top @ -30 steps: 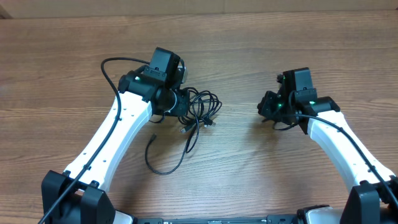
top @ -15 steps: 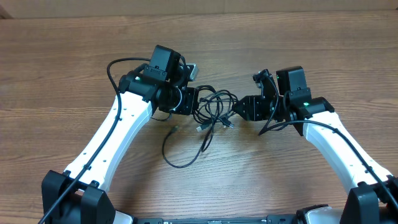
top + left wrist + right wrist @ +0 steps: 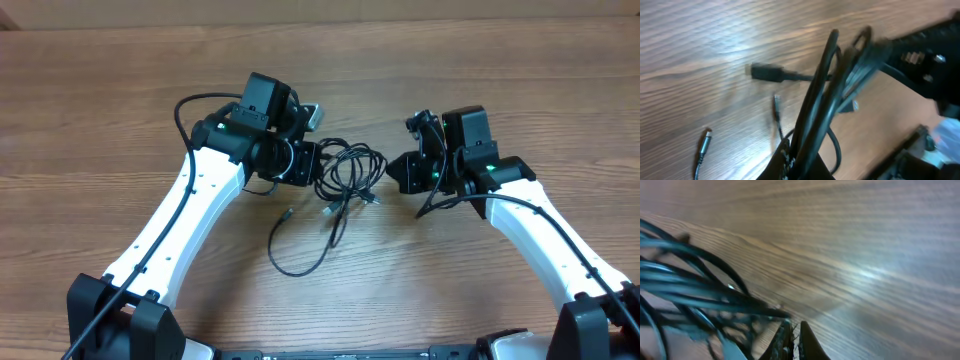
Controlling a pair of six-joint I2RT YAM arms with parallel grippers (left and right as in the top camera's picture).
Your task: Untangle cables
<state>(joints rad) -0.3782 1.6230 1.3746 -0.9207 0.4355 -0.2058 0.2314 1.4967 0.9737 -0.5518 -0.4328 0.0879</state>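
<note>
The cables (image 3: 350,172) are a tangled bundle of thin black cords at the table's middle, between my two grippers. One loose tail (image 3: 300,262) loops toward the front. My left gripper (image 3: 312,163) is shut on the bundle's left side. In the left wrist view the cords (image 3: 830,90) run up from between its fingers (image 3: 800,162), and a black plug (image 3: 765,73) and a silver-tipped plug (image 3: 704,142) lie on the wood. My right gripper (image 3: 393,172) is at the bundle's right edge. In the right wrist view taut strands (image 3: 700,295) converge at its closed fingertips (image 3: 792,335).
The wooden table (image 3: 480,60) stretches all round. Thicker black arm wires (image 3: 180,110) run along the left arm and the right arm (image 3: 450,200). The right arm's black body shows in the left wrist view (image 3: 925,55).
My left gripper carried the bundle to the right, dragging the tail along. My right gripper swung left to the bundle, closed at its edge, then drew slightly back right.
</note>
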